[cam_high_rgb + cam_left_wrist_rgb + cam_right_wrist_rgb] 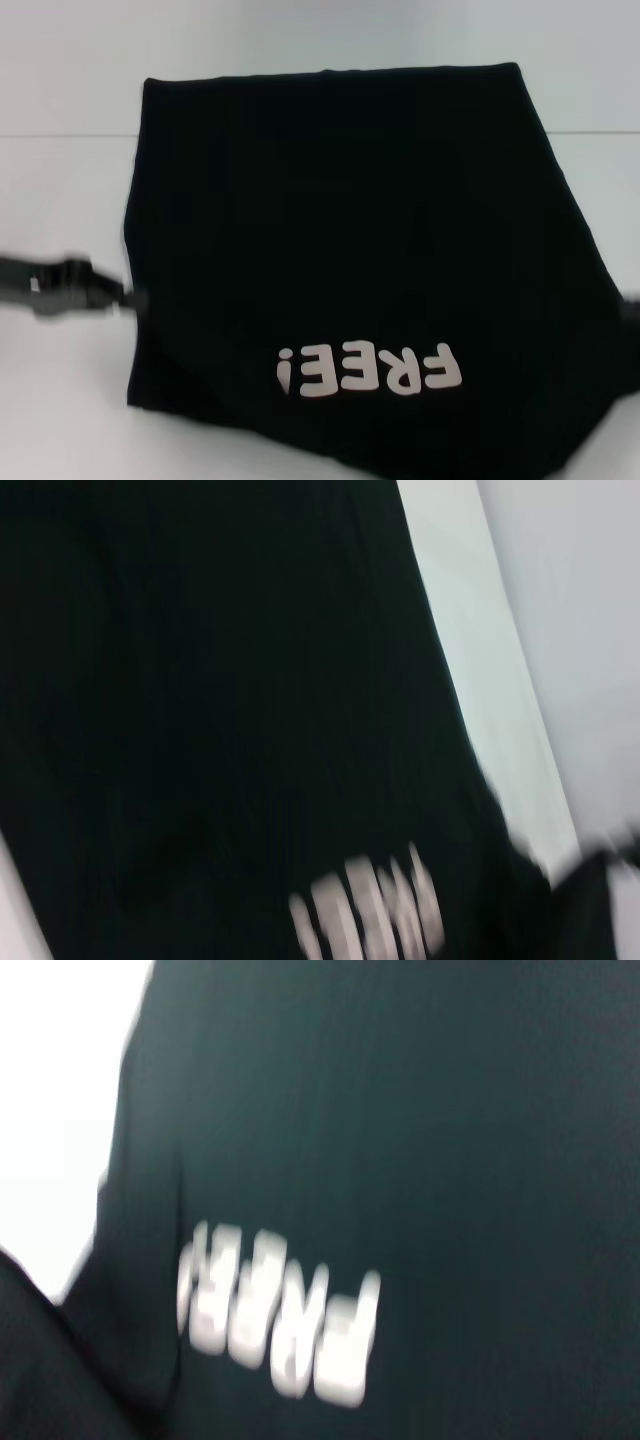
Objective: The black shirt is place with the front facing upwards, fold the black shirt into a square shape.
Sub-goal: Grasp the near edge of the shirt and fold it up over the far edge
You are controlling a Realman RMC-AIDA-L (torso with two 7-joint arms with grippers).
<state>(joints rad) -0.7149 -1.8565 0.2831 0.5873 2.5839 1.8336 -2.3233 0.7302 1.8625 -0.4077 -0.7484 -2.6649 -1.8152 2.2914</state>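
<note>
Black shirt [340, 230] lies on the white worktop [70, 80], filling the middle of the head view, chest side up. Its near edge and near right corner run out of the picture, so the collar and right sleeve cannot be made out. The far hem is straight and fully visible; both sides look turned inward, giving slanted flanks. Off-white "FREE!" lettering [370, 370] reads upside down from the robot's side, so the neck end points toward the robot and the long axis runs from near to far.

Left hand [125, 295] sits at the shirt's left edge, low over the worktop; it is smeared by blur and its fingers are closed on the cloth. Right hand shows only as a dark sliver at the right border [630, 305], state not determinable.

Bare worktop lies beyond the hem and to the left. Both wrist views show blurred black cloth and lettering [370, 910] [280, 1310].
</note>
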